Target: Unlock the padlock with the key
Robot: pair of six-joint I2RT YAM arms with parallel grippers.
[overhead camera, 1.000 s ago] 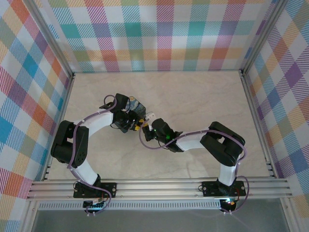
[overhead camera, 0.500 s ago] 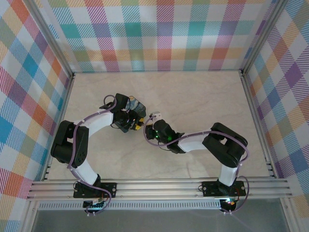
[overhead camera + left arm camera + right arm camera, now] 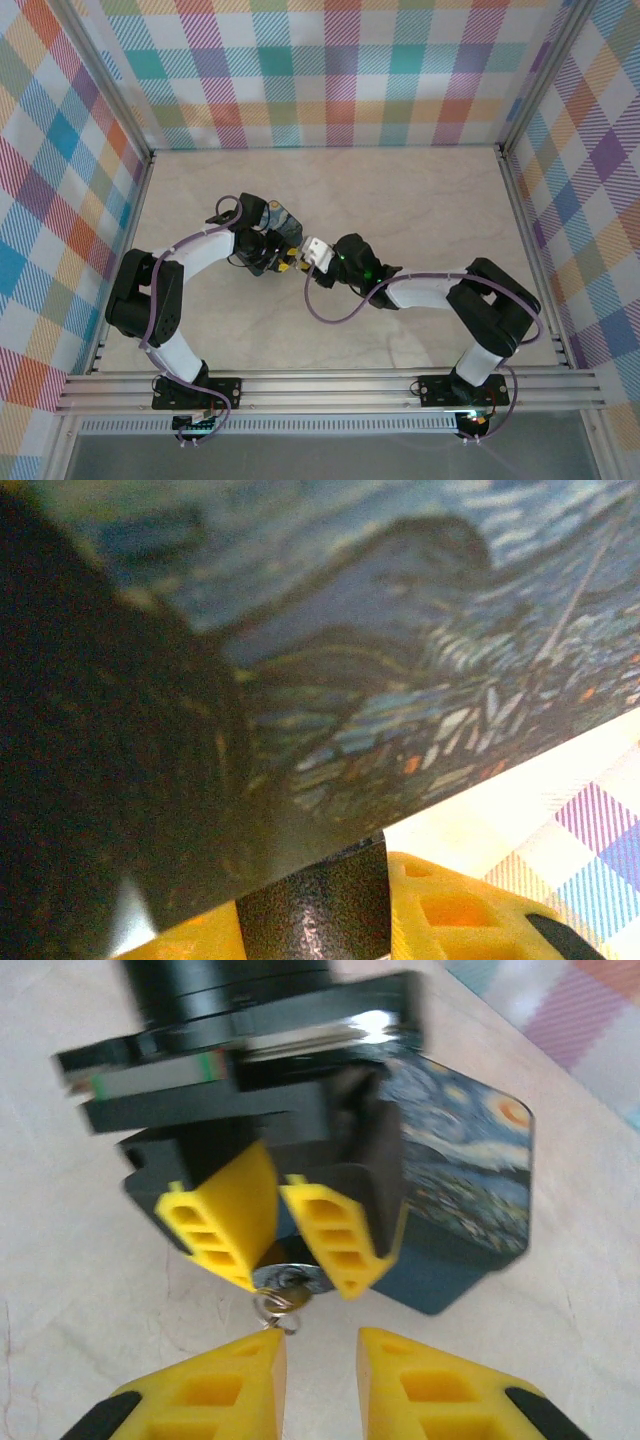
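Observation:
In the right wrist view my left gripper (image 3: 298,1265) points down at the camera, its yellow fingers (image 3: 215,1222) shut on the small padlock (image 3: 290,1277), whose silver underside shows between them. A brass key (image 3: 285,1300) with a wire ring sticks out of that underside. Just below, my right gripper (image 3: 320,1345) is open, and the key ring sits by its left fingertip, not between the fingers. In the left wrist view the padlock's dark speckled body (image 3: 310,910) sits between yellow fingers (image 3: 460,920). From above, the left gripper (image 3: 284,258) and right gripper (image 3: 303,262) meet tip to tip.
The blue starry-night tin (image 3: 465,1175) stands right behind the left gripper, touching or nearly touching its right finger; it also looms close in the left wrist view as the tin (image 3: 380,630). Pale marble tabletop (image 3: 420,200) lies around, bounded by plaid walls (image 3: 330,70).
My right arm has stretched out with its elbow swinging right, and its gripper has turned to face the left gripper head-on. The left arm and the tin have barely moved.

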